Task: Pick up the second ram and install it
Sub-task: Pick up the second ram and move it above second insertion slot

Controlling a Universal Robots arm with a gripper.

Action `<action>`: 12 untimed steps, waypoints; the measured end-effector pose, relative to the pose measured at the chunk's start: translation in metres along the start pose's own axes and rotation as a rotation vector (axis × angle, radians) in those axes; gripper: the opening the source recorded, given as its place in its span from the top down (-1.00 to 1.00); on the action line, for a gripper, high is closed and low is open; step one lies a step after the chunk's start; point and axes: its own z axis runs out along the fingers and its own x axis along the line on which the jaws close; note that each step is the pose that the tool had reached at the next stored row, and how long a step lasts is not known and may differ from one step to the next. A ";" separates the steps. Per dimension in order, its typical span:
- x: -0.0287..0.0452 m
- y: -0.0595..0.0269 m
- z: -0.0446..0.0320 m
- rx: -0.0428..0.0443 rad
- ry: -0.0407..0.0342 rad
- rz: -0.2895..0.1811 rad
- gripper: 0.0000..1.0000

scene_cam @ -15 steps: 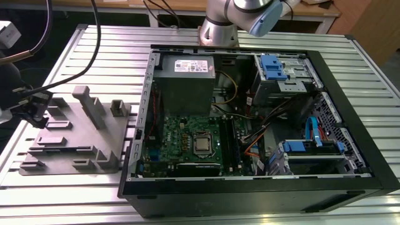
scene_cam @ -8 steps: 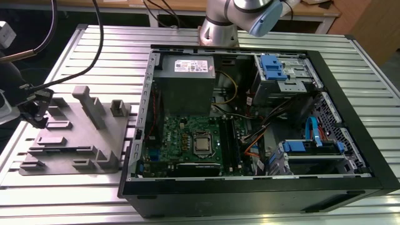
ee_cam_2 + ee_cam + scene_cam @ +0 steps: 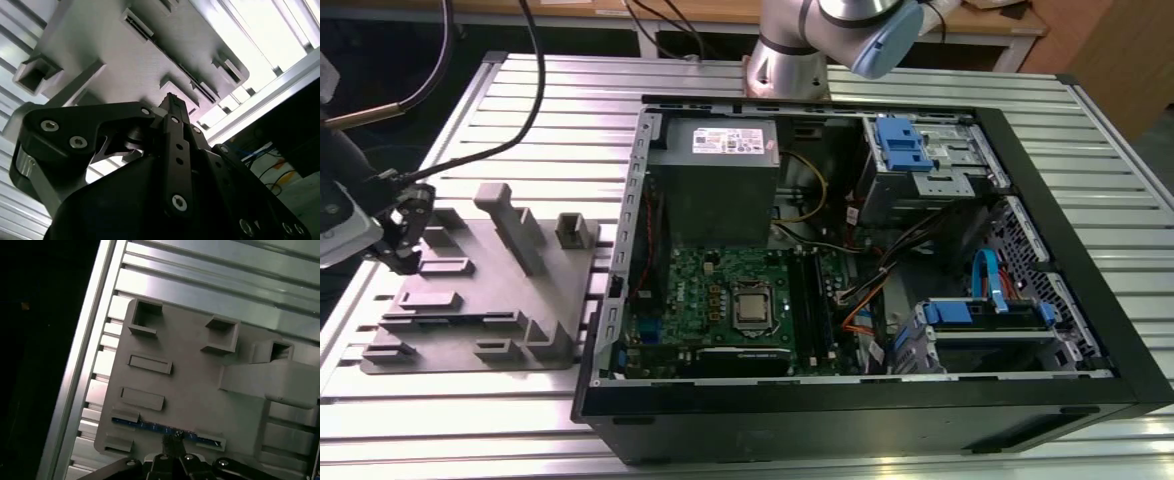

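Where the gripper (image 3: 173,441) meets the grey holder block (image 3: 190,385), we see its jaws shut and empty at the second ram (image 3: 142,425), which lies edge-on in the block's raised holders. The gripper covers the strip's middle.

Grey holder block (image 3: 491,300) beside open computer case (image 3: 854,425)

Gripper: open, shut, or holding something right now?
Gripper: shut, holding nothing; it is right at the second ram, which lies in the grey holder block.
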 end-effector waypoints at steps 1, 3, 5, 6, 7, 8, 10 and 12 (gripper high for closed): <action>0.0000 0.0000 0.0002 -0.0005 0.0009 -0.019 0.86; 0.0000 0.0000 0.0007 -0.0013 0.0025 -0.055 0.86; 0.0000 -0.0001 0.0013 -0.0022 0.0040 -0.091 0.86; 0.0000 -0.0001 0.0016 -0.0026 0.0049 -0.111 0.86; 0.0000 -0.0001 0.0019 -0.0030 0.0057 -0.129 0.86; 0.0000 -0.0001 0.0022 -0.0034 0.0065 -0.146 0.86; 0.0001 -0.0001 0.0028 -0.0043 0.0082 -0.182 0.86; 0.0001 -0.0001 0.0034 -0.0052 0.0098 -0.218 0.86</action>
